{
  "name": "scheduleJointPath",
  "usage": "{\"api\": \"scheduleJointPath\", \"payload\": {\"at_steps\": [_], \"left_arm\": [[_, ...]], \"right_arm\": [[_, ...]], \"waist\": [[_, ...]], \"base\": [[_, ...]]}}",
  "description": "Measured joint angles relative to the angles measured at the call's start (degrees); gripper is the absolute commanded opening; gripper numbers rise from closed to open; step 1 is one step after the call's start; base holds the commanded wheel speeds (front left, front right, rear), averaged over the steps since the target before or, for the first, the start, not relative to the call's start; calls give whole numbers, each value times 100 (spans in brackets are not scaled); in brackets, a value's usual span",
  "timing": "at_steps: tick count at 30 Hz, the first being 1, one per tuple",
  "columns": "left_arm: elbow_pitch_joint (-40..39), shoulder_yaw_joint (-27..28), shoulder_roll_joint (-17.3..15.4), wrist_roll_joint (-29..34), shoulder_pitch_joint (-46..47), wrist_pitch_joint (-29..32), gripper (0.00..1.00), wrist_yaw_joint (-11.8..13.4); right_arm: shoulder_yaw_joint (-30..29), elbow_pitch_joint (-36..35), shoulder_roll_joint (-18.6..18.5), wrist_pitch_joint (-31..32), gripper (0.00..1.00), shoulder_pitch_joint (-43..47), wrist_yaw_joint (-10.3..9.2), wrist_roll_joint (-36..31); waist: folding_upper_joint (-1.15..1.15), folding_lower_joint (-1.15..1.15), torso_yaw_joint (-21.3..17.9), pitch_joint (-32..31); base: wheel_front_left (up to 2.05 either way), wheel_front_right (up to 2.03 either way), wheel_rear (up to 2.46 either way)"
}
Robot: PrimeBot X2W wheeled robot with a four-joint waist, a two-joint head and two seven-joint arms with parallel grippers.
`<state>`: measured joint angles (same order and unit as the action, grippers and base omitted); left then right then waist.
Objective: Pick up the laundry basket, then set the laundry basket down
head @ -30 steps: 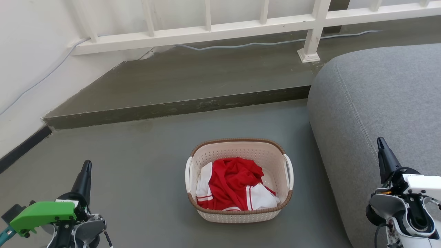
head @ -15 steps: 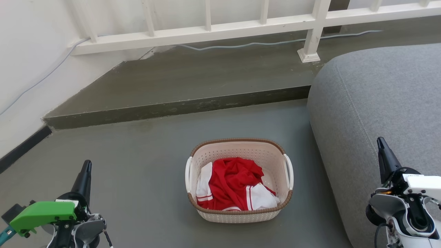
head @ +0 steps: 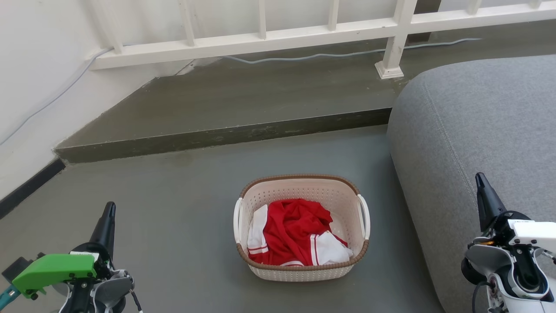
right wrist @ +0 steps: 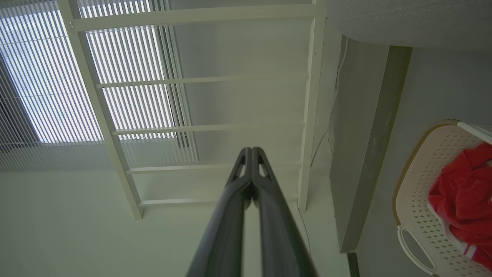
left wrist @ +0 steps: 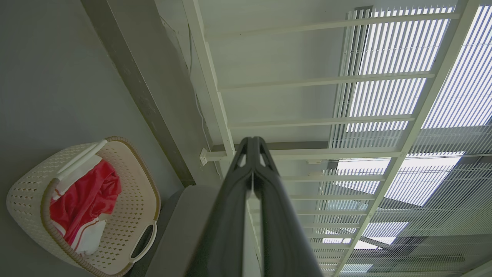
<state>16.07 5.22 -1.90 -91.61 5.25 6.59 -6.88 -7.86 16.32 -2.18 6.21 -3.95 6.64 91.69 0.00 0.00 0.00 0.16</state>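
The laundry basket (head: 299,184) stands on the grey floor in the middle of the head view. It is cream and perforated, with a brown rim, white side handles, and red and white clothes inside. The left wrist view shows the laundry basket (left wrist: 127,227) at lower left, and the right wrist view has the laundry basket (right wrist: 419,192) at its right edge. My left gripper (head: 110,208) is shut at lower left, well left of the basket. At lower right my right gripper (head: 479,178) is shut in front of the sofa. Both hold nothing: left gripper (left wrist: 252,140), right gripper (right wrist: 250,150).
A grey sofa (head: 478,121) sits right beside the basket on its right. Behind the basket is a raised floor step (head: 217,137), a white railing (head: 260,41) and a grey cable (head: 312,55). A white wall (head: 34,78) runs along the left.
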Motion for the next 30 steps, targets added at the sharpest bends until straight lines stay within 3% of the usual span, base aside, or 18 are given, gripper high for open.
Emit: {"api": "scheduleJointPath", "payload": {"at_steps": [30], "left_arm": [[-11, -3, 0, 0, 0, 0, 0, -1]], "right_arm": [[1, -13, 0, 0, 0, 0, 9, 0]], "waist": [[0, 0, 0, 0]], "base": [[0, 0, 0]]}}
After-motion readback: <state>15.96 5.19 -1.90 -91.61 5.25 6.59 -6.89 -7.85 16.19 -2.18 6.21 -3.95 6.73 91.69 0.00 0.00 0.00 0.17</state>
